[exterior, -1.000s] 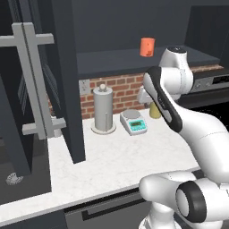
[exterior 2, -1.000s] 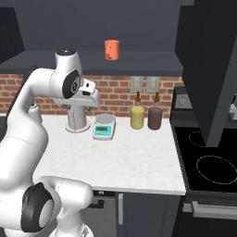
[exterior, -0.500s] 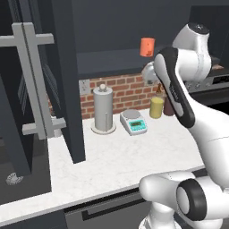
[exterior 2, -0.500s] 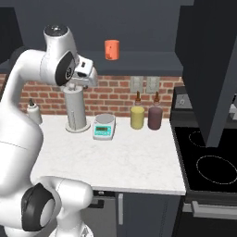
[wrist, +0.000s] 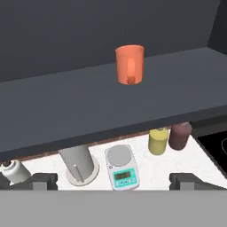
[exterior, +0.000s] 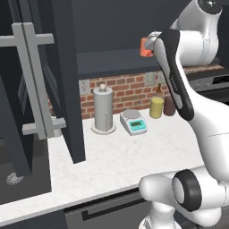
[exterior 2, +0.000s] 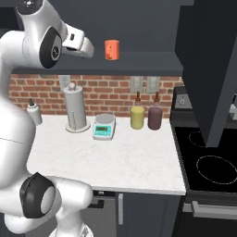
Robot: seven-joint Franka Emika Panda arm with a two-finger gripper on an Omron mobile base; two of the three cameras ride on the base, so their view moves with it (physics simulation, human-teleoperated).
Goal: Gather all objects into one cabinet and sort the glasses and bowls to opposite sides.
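— Where was the gripper [wrist: 113, 179]?
— Raised level with the cabinet [exterior 2: 152, 62] floor, short of the salmon-orange cup [wrist: 129, 64], jaws spread wide and empty.
— And the cup?
— Upright on that open cabinet's floor, above the scale [exterior 2: 103, 126].

Light was even and soft, with crisp rendered edges and no blur. The white counter [exterior 2: 139, 157] was bright at mid-frame; the cabinet [exterior: 67, 67] interior stayed dim across the upper frame. Shadows were faint, glare slight.

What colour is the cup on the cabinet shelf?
Salmon-orange cup, clearest in the hand view.
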